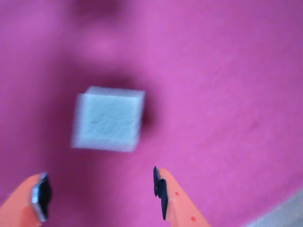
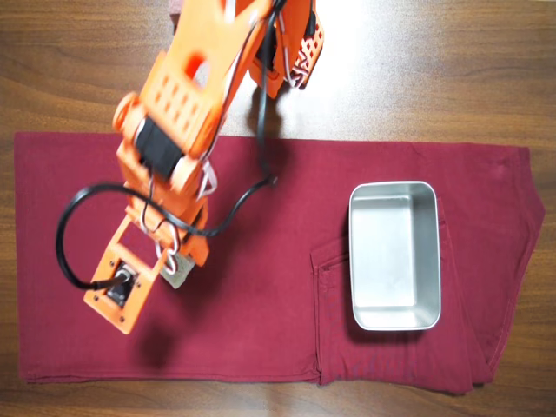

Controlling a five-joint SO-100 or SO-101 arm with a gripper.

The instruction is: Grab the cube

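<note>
Magenta cloth [image 1: 227, 71] fills the wrist view, soft and out of focus. Pale grey-beige cube [image 1: 109, 119] sits on it, left of centre, blurred at the edges, a dark shadow along its right and far sides. Gripper [image 1: 102, 194] enters from the near edge: two orange fingers with dark tips, one [image 1: 40, 196] at lower left, the other [image 1: 163, 191] right of centre. Fingers stand well apart, nothing between them. Cube lies just beyond the tips, roughly in line with the gap, not touching either. A strip of paler surface shows at the near right corner.

Overhead view: dark red cloth [image 2: 261, 330] spread across a brown wooden table [image 2: 434, 69]; seams and a pocket suggest trousers. Orange arm [image 2: 174, 130] reaches from the far edge down over the left half of the cloth, black cable looping beside it. Cube [image 2: 180, 278] peeks out, mostly covered, just under the arm's lower end. Finger spread cannot be read from this angle. Steel tray [image 2: 394, 194] rests on the right half of the cloth, well apart from the cube.
</note>
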